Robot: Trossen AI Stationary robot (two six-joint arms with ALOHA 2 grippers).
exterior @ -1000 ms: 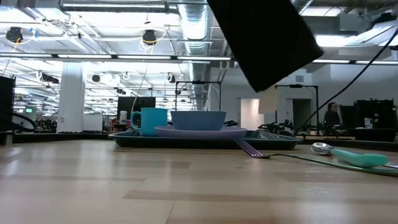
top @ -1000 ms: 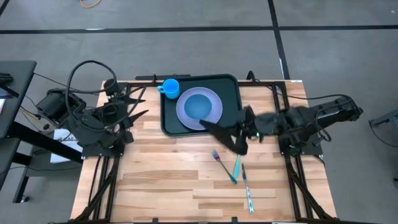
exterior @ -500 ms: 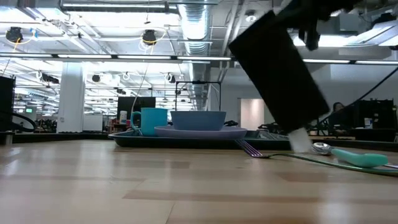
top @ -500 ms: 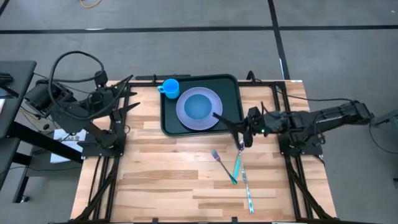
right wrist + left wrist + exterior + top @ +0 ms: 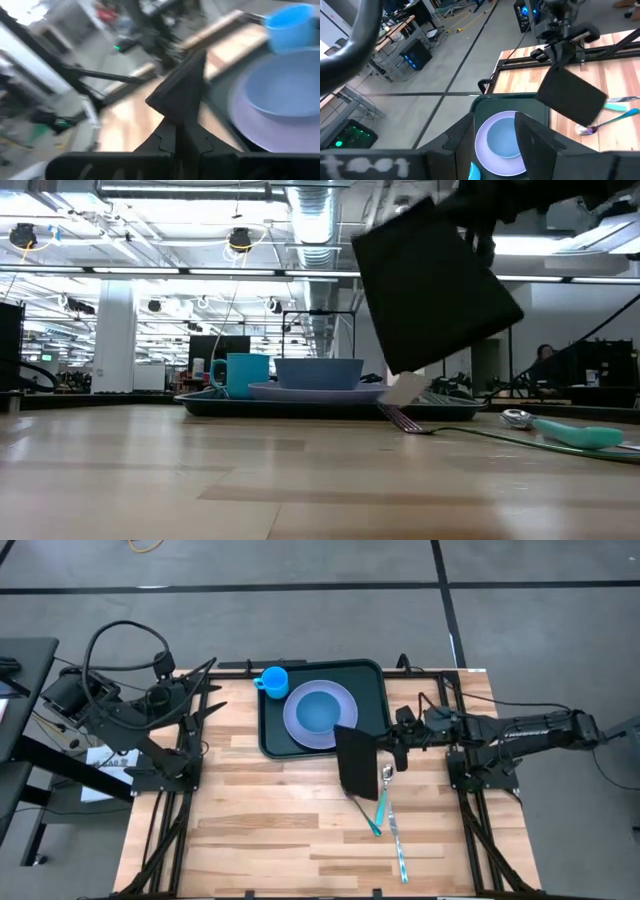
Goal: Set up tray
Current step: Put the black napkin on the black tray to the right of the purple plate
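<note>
While my right gripper (image 5: 388,752) pinches the black sheet (image 5: 357,760) above the fork, the tray (image 5: 372,690) sits at the table's far edge with plate (image 5: 320,714), bowl and cup (image 5: 275,680) aboard. Cutlery (image 5: 385,810) remains on the wood. My left gripper (image 5: 222,710) waits part-open beside the tray.

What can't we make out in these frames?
- Fork, high view: its head is under the black sheet held by the right gripper.
- Tray, low view: its inside is behind the rim.
- Right wrist view: blurred; the sheet's far edge is unclear.
- Left gripper: waiting at the table's left edge; the low view cuts off its fingertips.
</note>
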